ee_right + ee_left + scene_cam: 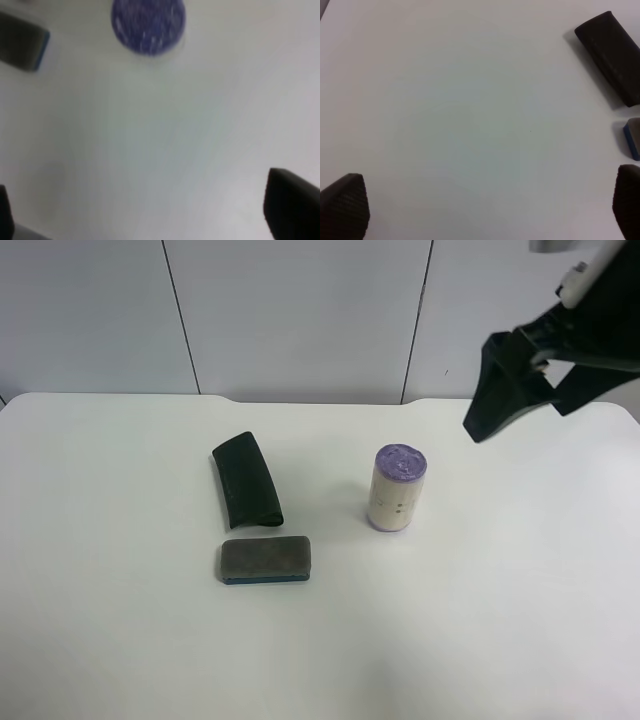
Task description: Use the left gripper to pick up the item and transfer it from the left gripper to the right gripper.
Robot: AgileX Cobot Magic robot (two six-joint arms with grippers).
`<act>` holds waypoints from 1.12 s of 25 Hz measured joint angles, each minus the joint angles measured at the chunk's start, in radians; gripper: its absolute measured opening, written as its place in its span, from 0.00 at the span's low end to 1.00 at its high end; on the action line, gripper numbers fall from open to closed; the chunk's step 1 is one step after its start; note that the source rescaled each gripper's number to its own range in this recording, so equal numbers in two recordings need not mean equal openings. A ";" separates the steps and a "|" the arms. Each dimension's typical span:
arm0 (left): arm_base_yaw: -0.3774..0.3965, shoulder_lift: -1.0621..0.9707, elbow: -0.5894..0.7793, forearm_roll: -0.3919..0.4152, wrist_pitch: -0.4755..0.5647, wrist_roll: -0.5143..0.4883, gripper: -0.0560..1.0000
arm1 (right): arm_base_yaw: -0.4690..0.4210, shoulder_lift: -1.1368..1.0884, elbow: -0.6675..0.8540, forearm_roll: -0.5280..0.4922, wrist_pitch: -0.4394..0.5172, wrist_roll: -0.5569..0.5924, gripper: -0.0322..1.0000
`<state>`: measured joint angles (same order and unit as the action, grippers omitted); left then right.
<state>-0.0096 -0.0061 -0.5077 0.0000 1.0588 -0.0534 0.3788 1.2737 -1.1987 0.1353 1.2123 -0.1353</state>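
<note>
Raised above the table (100,640), the right gripper (520,390) is held wide — like the left gripper (485,210) — well apart from the upright item (397,488).

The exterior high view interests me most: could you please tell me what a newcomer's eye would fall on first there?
First comes the small cylindrical roll with purple ends and a cream paper label, standing upright alone near the middle of the white table. Next, the black right gripper hangs open in the air at that view's upper right, above and apart from the roll. To the roll's other side lie a dark folded pouch and, just in front of it, a grey felt eraser block with blue base.
</note>
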 joint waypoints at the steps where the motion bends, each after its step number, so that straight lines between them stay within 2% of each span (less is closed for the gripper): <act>1: 0.000 0.000 0.000 0.000 0.000 0.000 0.99 | 0.000 -0.035 0.038 -0.004 0.000 0.000 1.00; 11: 0.000 0.000 0.000 0.000 0.000 0.000 0.99 | 0.000 -0.408 0.389 -0.015 -0.002 0.000 1.00; 15: 0.000 0.000 0.000 0.000 0.000 0.000 0.99 | 0.000 -0.572 0.504 -0.018 -0.046 0.000 1.00; 24: 0.000 0.000 0.000 0.000 0.000 0.000 0.99 | 0.000 -0.902 0.659 -0.019 -0.090 0.000 1.00; 28: 0.000 0.000 0.000 0.000 0.000 0.000 0.99 | 0.000 -1.032 0.682 -0.028 -0.147 0.011 1.00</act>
<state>-0.0096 -0.0061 -0.5077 0.0000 1.0588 -0.0534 0.3788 0.2421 -0.5166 0.1069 1.0649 -0.1239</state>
